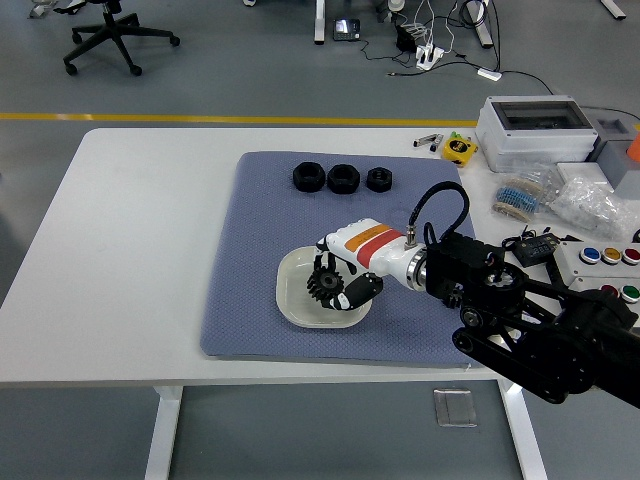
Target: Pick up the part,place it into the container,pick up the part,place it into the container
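Gear [324,283] gripped by right hand [340,275] over white dish [297,300].

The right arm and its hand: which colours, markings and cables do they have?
The right arm is black, built of jointed links with round bolts. A black cable loops above the wrist. The right hand has a white back with orange and red stripes; its fingers are black and white.

Robotics lab (cabled floor [430,45], button box [600,262])
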Tool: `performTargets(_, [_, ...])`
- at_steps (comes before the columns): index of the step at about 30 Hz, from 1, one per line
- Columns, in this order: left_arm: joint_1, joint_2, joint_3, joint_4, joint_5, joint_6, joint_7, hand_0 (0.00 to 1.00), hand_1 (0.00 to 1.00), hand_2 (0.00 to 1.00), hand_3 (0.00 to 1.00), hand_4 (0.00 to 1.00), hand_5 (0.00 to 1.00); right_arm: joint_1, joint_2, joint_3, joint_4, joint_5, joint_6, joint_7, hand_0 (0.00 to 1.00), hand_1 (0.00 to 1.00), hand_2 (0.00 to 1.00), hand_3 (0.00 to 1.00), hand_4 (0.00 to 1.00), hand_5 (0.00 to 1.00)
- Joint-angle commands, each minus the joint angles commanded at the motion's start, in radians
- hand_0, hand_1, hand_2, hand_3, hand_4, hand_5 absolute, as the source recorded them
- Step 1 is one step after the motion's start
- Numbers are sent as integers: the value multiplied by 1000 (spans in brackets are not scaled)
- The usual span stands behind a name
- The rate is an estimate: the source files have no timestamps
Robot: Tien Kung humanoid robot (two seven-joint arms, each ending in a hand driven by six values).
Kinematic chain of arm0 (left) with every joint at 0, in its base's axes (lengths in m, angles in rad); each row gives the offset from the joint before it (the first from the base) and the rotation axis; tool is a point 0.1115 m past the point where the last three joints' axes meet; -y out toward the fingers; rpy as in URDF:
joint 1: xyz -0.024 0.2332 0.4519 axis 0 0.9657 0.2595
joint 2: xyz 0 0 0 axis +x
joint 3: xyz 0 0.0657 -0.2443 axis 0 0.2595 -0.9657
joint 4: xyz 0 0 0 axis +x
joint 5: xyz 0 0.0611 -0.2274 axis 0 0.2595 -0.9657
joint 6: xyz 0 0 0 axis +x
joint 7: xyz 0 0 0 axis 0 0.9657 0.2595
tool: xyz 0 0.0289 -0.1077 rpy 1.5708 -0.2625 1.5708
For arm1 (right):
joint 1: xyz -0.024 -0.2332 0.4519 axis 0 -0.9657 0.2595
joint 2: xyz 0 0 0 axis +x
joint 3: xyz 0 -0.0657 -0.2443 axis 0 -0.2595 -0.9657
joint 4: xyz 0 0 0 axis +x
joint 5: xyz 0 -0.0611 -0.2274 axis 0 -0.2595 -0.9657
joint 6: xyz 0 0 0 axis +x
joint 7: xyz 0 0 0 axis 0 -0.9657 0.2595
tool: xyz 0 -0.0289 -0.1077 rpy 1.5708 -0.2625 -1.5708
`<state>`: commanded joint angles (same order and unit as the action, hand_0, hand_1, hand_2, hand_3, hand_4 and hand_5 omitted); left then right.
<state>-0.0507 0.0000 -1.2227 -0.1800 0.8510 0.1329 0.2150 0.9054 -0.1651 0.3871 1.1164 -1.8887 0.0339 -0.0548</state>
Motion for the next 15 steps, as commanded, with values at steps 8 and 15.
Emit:
performTargets(8, [1,0,-1,0,3,0,2,823,802,835,578,495,713,10,4,14,-5,6,7,1,572,694,856,989,998,461])
performTargets(15, [2,0,-4,0,4,0,2,823,802,835,577,495,711,-12,-54,81,14,39,-13,39,525,615,737,795,998,393])
